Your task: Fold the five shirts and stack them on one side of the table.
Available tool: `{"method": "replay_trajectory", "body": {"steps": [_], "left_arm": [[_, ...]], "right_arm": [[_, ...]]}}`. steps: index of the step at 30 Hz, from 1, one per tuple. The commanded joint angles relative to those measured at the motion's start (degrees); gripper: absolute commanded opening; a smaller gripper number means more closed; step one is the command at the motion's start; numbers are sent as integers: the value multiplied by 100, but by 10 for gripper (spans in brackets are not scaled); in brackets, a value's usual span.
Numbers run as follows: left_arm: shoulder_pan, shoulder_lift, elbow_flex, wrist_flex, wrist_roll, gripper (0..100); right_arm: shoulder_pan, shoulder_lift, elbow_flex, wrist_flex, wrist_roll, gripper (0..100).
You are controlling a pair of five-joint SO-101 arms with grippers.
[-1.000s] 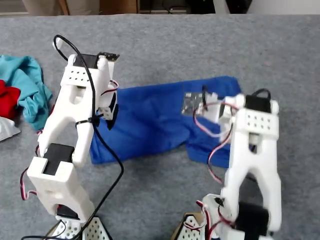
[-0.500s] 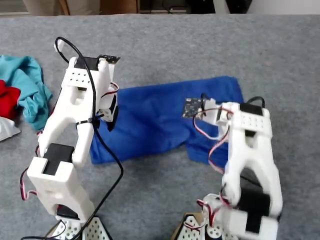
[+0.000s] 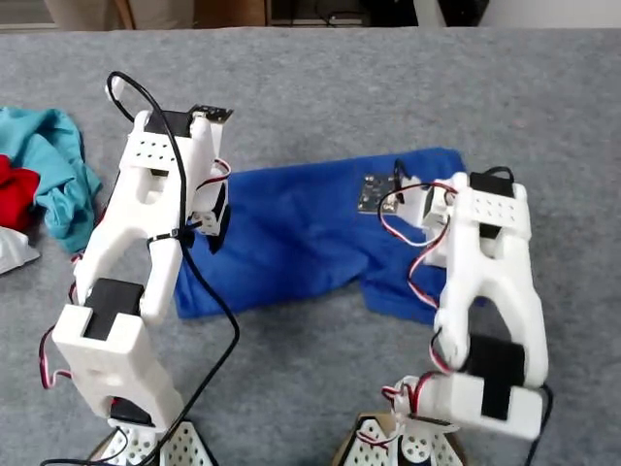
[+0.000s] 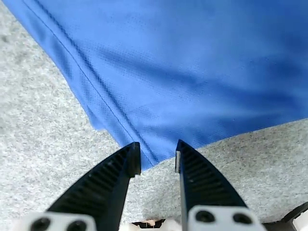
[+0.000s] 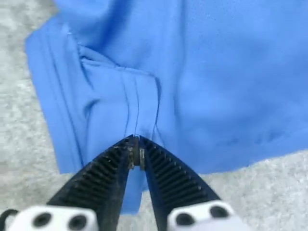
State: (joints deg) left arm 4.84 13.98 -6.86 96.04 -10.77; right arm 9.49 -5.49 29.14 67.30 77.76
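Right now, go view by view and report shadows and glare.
High view: even light, no glare on the blue shirt or grey table. Left wrist view: soft dark bands across the shirt's folds; the left fingers look matte. Right wrist view: shading gathers in the pleats ahead of the right fingers.

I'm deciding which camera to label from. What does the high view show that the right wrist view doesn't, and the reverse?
High view, not the right wrist view: the left arm and right arm, most of the outline of the blue shirt, and a heap of teal shirt, red shirt and white cloth at the edge of the table. Right wrist view, not the high view: the right gripper, jaws closed tip to tip over creases near the blue shirt's edge; whether they pinch fabric is unclear. Both: the blue shirt on the grey table.
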Motion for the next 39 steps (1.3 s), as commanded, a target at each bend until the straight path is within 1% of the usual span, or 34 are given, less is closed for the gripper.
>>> {"method": "replay_trajectory", "body": {"steps": [1,7,15,19,26,31,35,37,39], "left_arm": [[-26,-259,-26,-62,-18,136],[-18,-259,-26,-62,-18,136],[-18,-259,-35,-62,-18,138],[-18,-259,-35,-62,-26,138],[-18,-259,-35,-62,-44,138],[-26,-268,-35,-62,-44,138],[-26,-259,-53,-62,-44,138],[-26,-259,-53,-62,-44,138],[-26,-259,-44,-62,-44,136]], "right_arm": [[92,-646,-286,422,-53,5],[57,-681,-277,448,-53,9],[84,558,-312,-211,-53,9],[84,910,-321,-316,-53,9],[92,884,-312,-264,-53,5],[136,259,-312,35,-53,6],[154,-189,-286,53,-53,9],[154,-189,-286,53,-53,34],[154,-136,-277,53,-53,88]]}}
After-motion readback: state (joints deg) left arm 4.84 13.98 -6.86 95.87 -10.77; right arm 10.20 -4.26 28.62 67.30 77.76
